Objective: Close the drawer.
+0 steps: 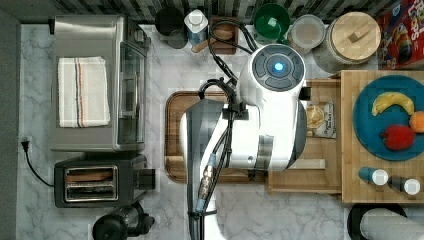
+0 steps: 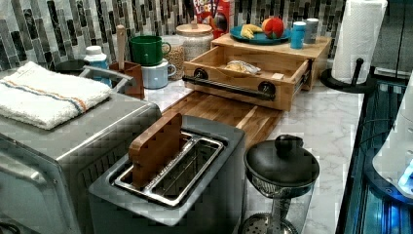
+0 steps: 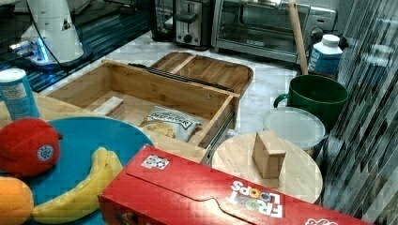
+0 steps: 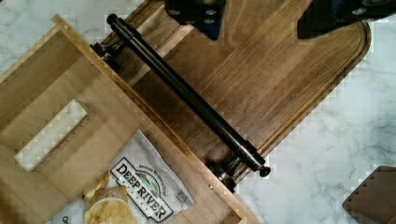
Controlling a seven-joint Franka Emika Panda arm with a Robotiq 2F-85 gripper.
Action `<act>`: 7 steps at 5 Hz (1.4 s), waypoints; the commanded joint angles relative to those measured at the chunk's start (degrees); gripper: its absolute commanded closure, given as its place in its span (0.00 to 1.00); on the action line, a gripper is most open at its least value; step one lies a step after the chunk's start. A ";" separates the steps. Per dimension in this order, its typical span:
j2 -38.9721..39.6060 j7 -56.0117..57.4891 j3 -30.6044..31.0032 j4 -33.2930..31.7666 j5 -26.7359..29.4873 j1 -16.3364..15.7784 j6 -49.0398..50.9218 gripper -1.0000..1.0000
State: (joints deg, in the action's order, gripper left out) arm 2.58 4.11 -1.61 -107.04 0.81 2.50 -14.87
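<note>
While the drawer [image 2: 246,70] stands pulled well out of the butcher-block slab [image 2: 311,48] that houses it, a Franka arm [image 1: 250,130] poised above has yet to begin the push that would shut it. Seen in the left view, the light-wood box juts toward the near left from under the slab, its black bar handle [image 2: 229,87] hanging over the far end of a darker wooden tray [image 2: 229,114] on the marble counter [image 2: 321,126]. A bag of chips [image 3: 171,123] and a small white box [image 3: 110,106] lie on the drawer's pale floor.

By the look of it the job is at the approach stage: nothing presses on the drawer front. The next move seems to call for lowering the claw [image 4: 261,16] to the level of the front panel or handle [image 4: 187,93], then driving straight along the drawer's runners toward the slab, square to the bar so the box does not skew and jam.

In the wrist view the claw's two dark fingers [image 4: 198,11] sit spread apart, released and holding nothing, above the tray [image 4: 280,84] just beyond the handle and touching neither. On the slab rest a blue plate [image 2: 260,38] of fruit and two small bottles [image 2: 298,34]; a toaster [image 2: 180,180] and toaster oven [image 2: 58,146] stand nearer in the left view.
</note>
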 commanded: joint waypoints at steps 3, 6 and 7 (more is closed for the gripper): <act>-3.30 5.43 -0.92 -8.04 -1.88 -2.13 -9.17 0.00; -2.27 24.18 3.59 -10.15 -1.02 -2.40 -10.54 0.00; -0.38 28.95 4.45 -7.00 -0.49 -3.09 -6.64 0.07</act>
State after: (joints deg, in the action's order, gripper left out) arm 2.71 28.41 0.49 -118.51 -1.38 2.40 -20.58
